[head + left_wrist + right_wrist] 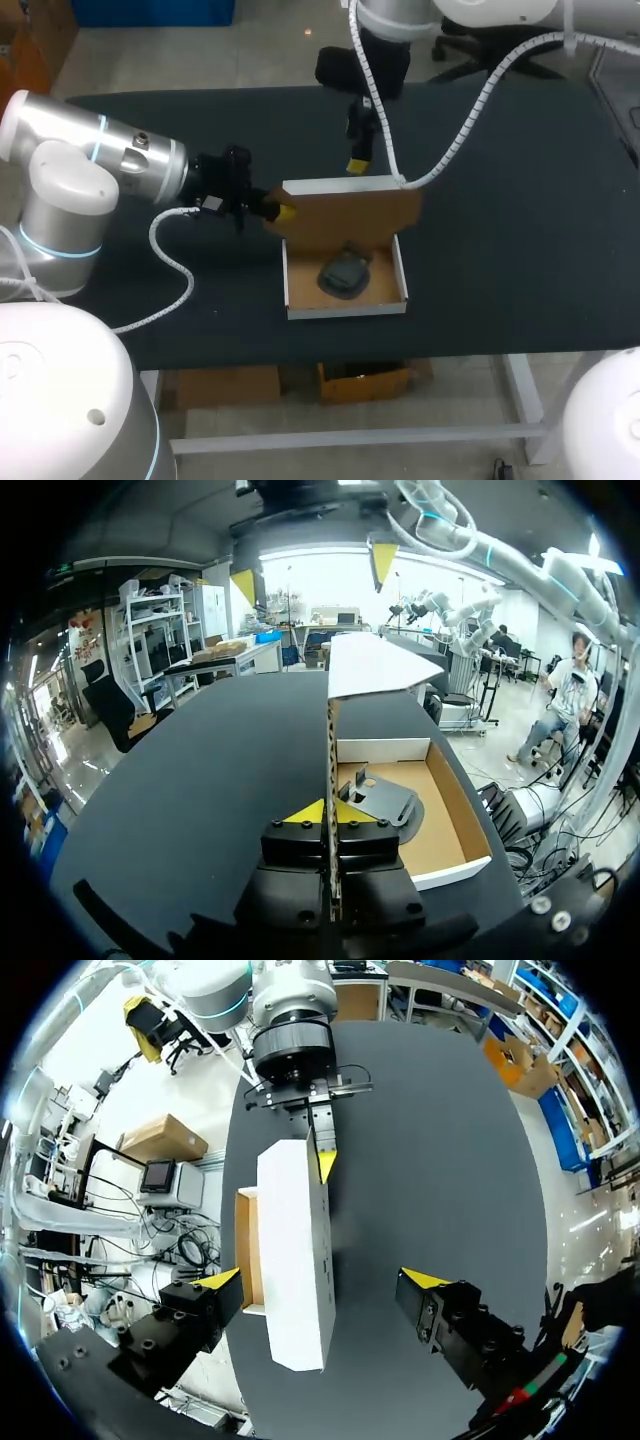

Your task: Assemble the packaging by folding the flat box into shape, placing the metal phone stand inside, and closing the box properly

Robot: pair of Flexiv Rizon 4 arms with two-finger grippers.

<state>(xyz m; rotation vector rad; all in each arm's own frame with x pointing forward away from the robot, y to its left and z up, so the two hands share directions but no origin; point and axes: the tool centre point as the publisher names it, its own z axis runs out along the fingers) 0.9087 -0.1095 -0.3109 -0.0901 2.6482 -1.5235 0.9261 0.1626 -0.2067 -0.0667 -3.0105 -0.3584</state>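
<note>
Found the box formed and open near the robot's edge of the worktop, with the metal phone stand lying flat inside. Held the lid upright by its side edge, pinched narrow in the left gripper. Hung the right gripper spread wide just behind the lid's top, touching nothing. Risked, by judgement, a creased or torn lid if pushed down while pinched. Risked also dragging the box, or jamming the lid on the stand.

Your head view looks down on the worktop from behind; both wrist views sit close, the left looking along the lid, the right down from above, shared by all
</note>
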